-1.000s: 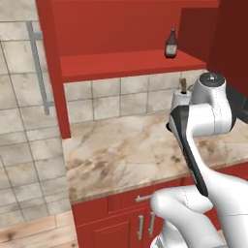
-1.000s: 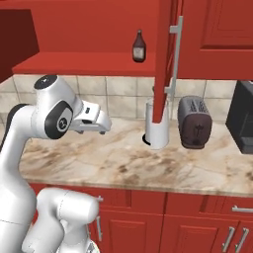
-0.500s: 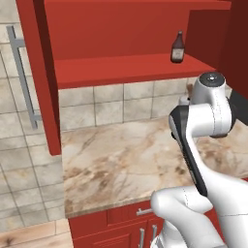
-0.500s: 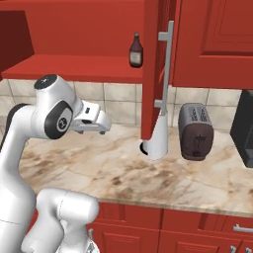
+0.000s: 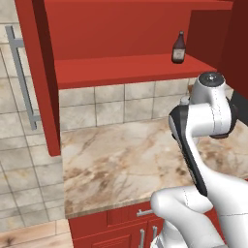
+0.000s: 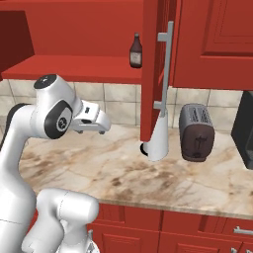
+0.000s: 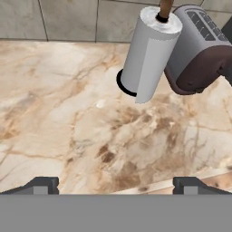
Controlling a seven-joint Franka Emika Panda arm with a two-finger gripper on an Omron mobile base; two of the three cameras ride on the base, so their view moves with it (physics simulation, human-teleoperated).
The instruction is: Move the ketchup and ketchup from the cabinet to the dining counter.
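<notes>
The cabinet (image 5: 121, 68) stands open above the marbled table (image 5: 135, 164), its door (image 6: 150, 69) swung out toward the camera in the right base view. One ketchup (image 5: 178, 48) bottle stands upright on the red shelf at about 1 o'clock in the left base view; I cannot tell where the second bottle is. A paper-towel roll (image 7: 147, 50) and toaster (image 7: 199, 50) sit at 1 o'clock in the hand view. The hand (image 7: 115, 183) is released, empty, hanging over the table below the shelf. Nothing looks moved yet; both bottles remain to be carried.
</notes>
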